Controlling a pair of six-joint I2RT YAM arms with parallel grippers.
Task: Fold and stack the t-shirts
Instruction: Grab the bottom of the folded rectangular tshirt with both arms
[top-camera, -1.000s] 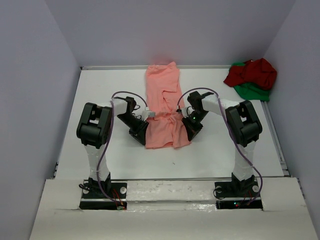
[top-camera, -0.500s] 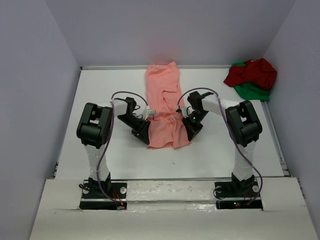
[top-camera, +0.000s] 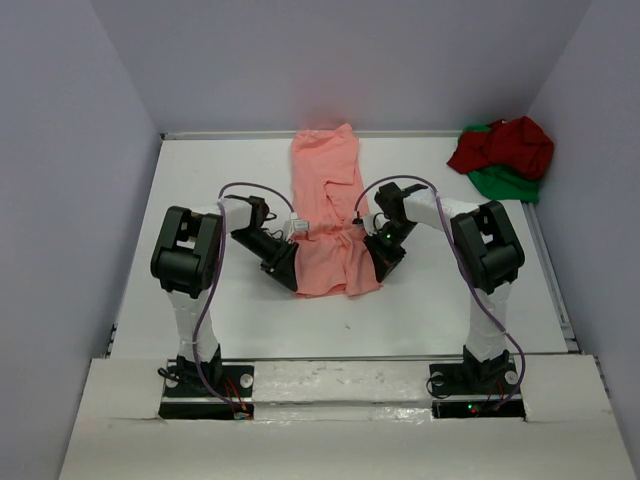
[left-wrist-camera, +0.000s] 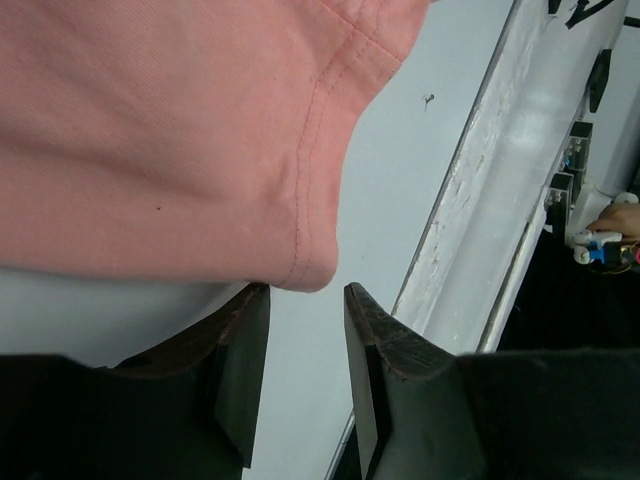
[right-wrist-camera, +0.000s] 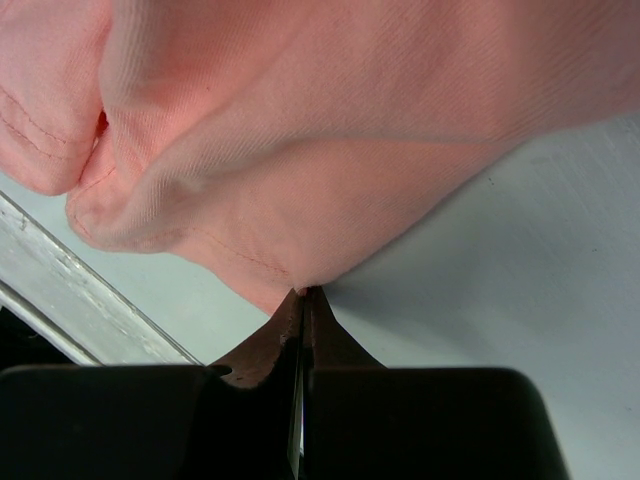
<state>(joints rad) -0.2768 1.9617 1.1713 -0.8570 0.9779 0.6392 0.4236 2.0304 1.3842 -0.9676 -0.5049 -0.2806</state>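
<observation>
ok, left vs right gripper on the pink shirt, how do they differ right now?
Jaws: left gripper apart with nothing between, right gripper shut. Contact: left sits just short of the salmon-pink t-shirt hem, right pinches its edge. Both are at the shirt's near end, one each side.

we see a white table (top-camera: 440, 300) boxed in by pale lilac walls (top-camera: 340, 60), with one small dark speck (left-wrist-camera: 428, 98) on its surface.
</observation>
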